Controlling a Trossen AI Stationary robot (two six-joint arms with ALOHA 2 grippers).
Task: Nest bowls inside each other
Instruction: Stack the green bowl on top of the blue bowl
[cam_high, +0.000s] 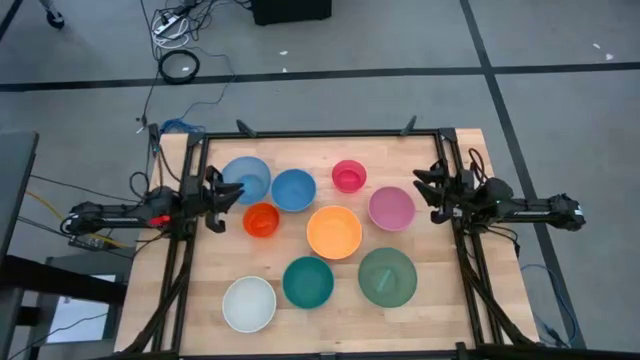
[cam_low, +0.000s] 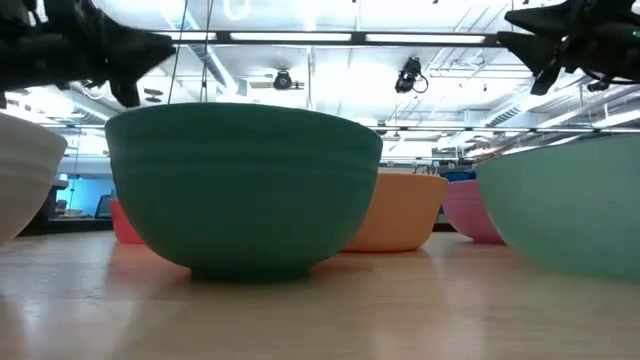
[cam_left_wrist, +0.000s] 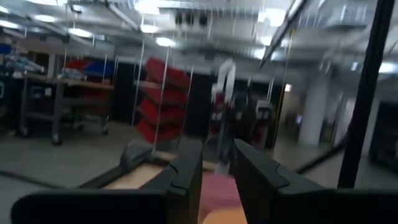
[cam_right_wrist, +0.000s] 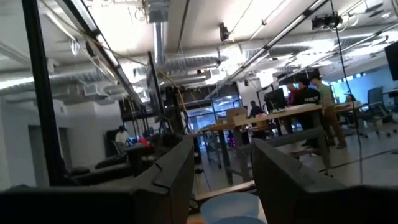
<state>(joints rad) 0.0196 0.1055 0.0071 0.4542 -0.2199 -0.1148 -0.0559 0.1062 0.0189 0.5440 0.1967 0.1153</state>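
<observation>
Several plastic bowls stand apart, upright on their bases, on the wooden table (cam_high: 200, 290): light blue (cam_high: 248, 176), blue (cam_high: 293, 189), hot pink (cam_high: 349, 176), mauve (cam_high: 391, 208), red-orange (cam_high: 261, 220), orange (cam_high: 334, 232), teal (cam_high: 307, 282), green (cam_high: 387, 277) and white (cam_high: 249, 304). My left gripper (cam_high: 232, 192) hangs open in the air at the table's left side, by the light blue bowl's rim. At the right side my right gripper (cam_high: 425, 188) is open too, raised beside the mauve bowl. Nothing is between either pair of fingers (cam_left_wrist: 186, 171) (cam_right_wrist: 171, 177).
A black frame (cam_high: 320, 133) runs along the table's far edge and down both sides under the arms. Bare wood shows along the near edge and in both near corners. In the low view the teal bowl (cam_low: 245, 190) stands nearest, with the green bowl (cam_low: 570, 200) to its right.
</observation>
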